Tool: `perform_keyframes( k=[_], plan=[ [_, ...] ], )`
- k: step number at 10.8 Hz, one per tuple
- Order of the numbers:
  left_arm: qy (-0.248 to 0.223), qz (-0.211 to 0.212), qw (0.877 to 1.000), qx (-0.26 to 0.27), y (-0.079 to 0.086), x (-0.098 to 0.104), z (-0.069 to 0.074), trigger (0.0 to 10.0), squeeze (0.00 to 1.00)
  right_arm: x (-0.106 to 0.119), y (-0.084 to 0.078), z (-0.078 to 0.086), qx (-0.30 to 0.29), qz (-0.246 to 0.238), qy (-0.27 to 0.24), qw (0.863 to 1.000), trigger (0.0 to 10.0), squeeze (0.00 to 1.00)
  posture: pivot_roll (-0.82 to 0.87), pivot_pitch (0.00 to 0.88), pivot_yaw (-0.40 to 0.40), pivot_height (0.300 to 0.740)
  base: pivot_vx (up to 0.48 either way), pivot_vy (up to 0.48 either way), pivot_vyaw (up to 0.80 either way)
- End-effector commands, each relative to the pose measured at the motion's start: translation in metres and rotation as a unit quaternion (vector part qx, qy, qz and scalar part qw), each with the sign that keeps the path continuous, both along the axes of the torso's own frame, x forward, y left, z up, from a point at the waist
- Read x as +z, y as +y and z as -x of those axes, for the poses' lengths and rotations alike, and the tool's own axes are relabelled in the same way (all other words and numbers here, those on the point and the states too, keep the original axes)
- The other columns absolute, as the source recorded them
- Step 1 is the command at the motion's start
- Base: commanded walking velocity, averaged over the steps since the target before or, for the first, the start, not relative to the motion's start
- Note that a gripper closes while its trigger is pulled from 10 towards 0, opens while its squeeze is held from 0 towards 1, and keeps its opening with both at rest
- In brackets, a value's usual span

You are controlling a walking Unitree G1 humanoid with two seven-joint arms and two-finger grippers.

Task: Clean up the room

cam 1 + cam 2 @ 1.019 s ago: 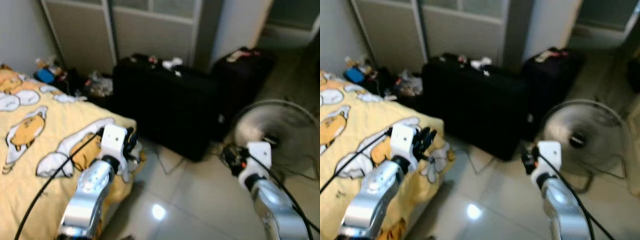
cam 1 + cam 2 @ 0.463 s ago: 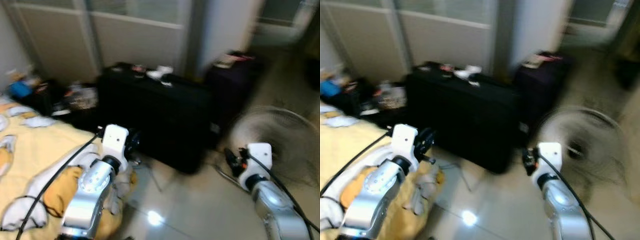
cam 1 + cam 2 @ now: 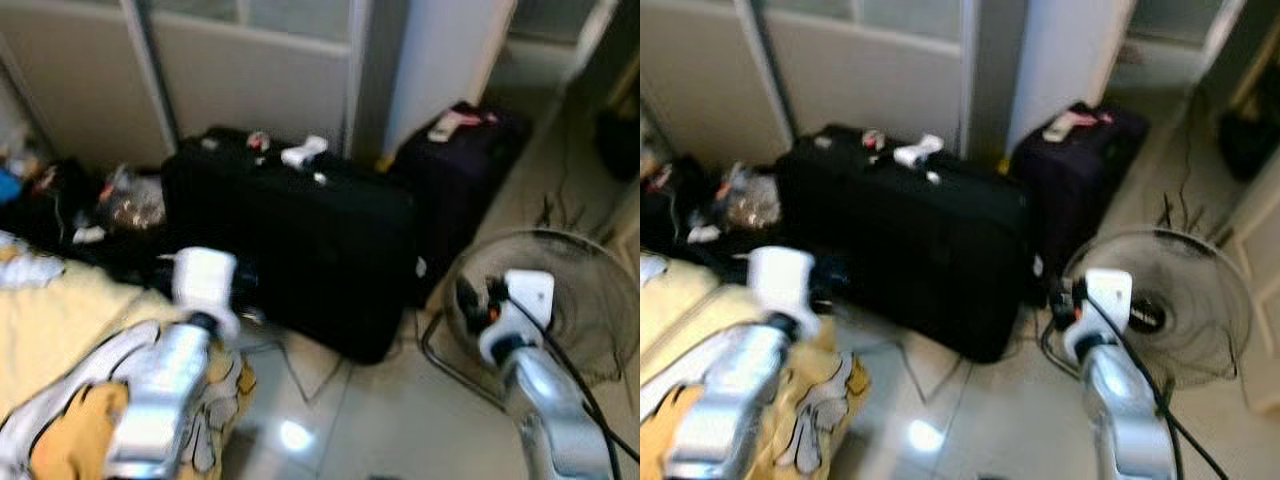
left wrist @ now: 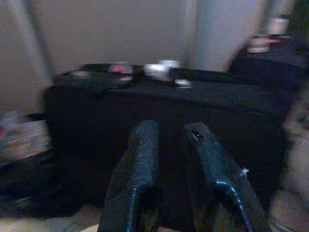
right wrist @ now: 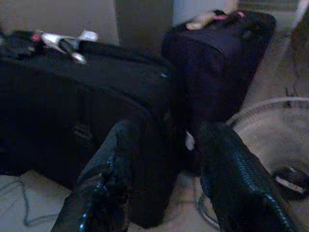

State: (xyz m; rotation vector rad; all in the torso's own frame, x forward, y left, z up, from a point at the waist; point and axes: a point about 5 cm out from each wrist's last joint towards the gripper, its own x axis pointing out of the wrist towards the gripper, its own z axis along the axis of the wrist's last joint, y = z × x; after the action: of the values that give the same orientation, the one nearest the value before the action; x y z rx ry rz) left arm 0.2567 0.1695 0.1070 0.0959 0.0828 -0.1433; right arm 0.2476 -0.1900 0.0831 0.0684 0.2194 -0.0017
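stood facing a black suitcase [image 3: 300, 250] at centre frame, small white and red bits [image 3: 300, 153] scattered on its top. flanked to the right by a darker purple suitcase [image 3: 460, 170] carrying a pink item [image 3: 455, 122]. at lower right, a floor fan [image 3: 555, 300] on pale tiles, just beside the purple case. at lower left, a yellow bedspread [image 3: 60, 330] with cartoon prints; above it at left, a clutter pile [image 3: 120, 195] against the wall. held the left gripper [image 4: 166, 159] over the bed corner, aimed at the black case, fingers [image 4: 140, 164] nearly closed with a thin gap, grasping nothing. held the right gripper [image 5: 169, 164] low before the fan, fingers spread apart and empty.
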Motion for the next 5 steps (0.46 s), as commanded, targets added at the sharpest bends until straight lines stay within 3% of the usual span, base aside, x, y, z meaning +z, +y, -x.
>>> perform_keyframes(
  k=[1, 5],
  plan=[
    [-0.015, -0.009, 1.000, 0.011, 0.0034, 0.0050, 0.0018, 10.0, 0.00, -0.0004, 0.0001, -0.0001, -0.002, -0.001, -0.003, 1.000, 10.0, 0.00, 0.04, 0.000, -0.020, 0.740, 0.000, 0.000, 0.00],
    [-0.015, -0.006, 1.000, 0.012, 0.0015, 0.0056, 0.0044, 10.0, 0.00, -0.0059, 0.0014, 0.0032, -0.003, -0.011, -0.003, 1.000, 10.0, 0.00, 0.04, 0.000, -0.010, 0.740, 0.000, 0.000, 0.00]
  ],
)
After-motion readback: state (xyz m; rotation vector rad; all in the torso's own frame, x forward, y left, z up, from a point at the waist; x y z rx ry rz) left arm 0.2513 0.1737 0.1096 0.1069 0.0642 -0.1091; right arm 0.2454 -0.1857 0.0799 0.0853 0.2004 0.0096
